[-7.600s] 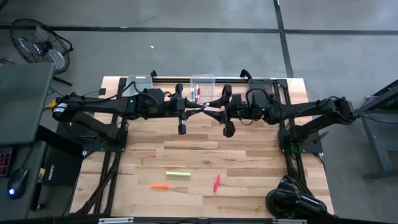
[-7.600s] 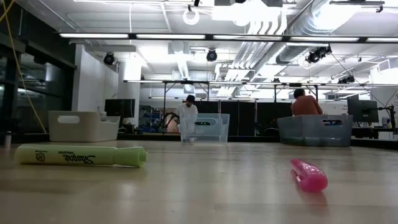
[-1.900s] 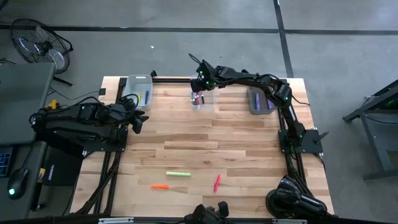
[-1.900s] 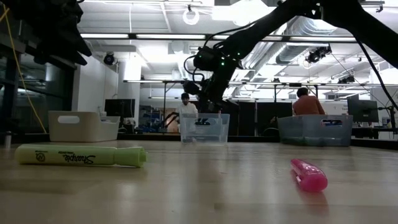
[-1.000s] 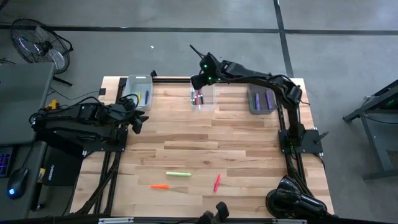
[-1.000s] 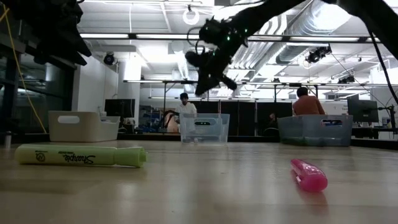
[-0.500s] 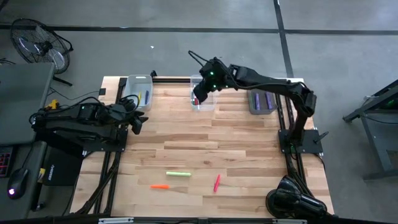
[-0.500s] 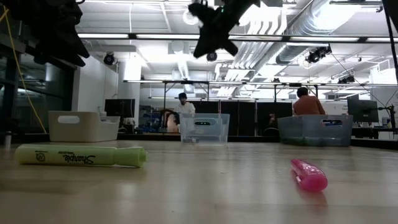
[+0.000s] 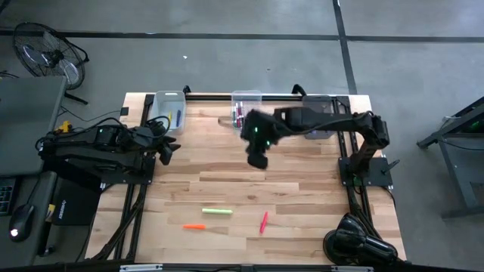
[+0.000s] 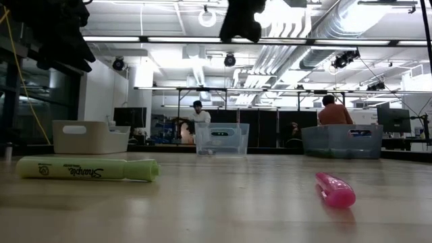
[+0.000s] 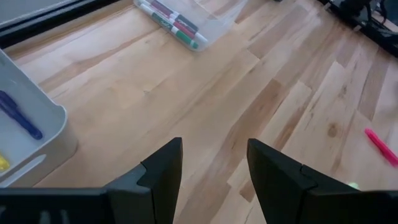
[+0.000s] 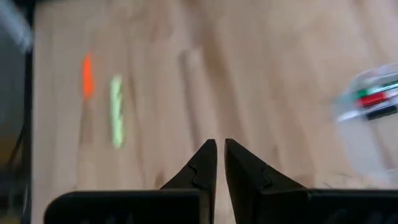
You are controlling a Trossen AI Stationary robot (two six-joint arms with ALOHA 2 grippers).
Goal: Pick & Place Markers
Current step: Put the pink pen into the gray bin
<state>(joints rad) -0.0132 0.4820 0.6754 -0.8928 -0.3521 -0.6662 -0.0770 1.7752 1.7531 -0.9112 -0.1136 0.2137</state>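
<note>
The right gripper (image 9: pixel 259 160) hangs over mid-table, fingers nearly together and empty. The left gripper (image 9: pixel 165 150) waits at the left edge, fingers apart (nothing between them). Three markers lie near the front edge: light green marker (image 9: pixel 216 211), orange marker (image 9: pixel 193 226), red marker (image 9: pixel 264 221).

1. Three markers lie loose on the near part of the wooden table (image 9: pixel 302 189): one light green highlighter (image 9: pixel 216 211), one small orange marker (image 9: pixel 193 226), and one pink-red marker (image 9: pixel 263 221).
2. Three plastic bins stand along the far edge: a white bin (image 9: pixel 159 104), a clear middle bin (image 9: pixel 246 96), and a grey bin (image 9: pixel 321 101).
3. Two dark robot arms are present.
4. Two people show in the room behind.
</note>
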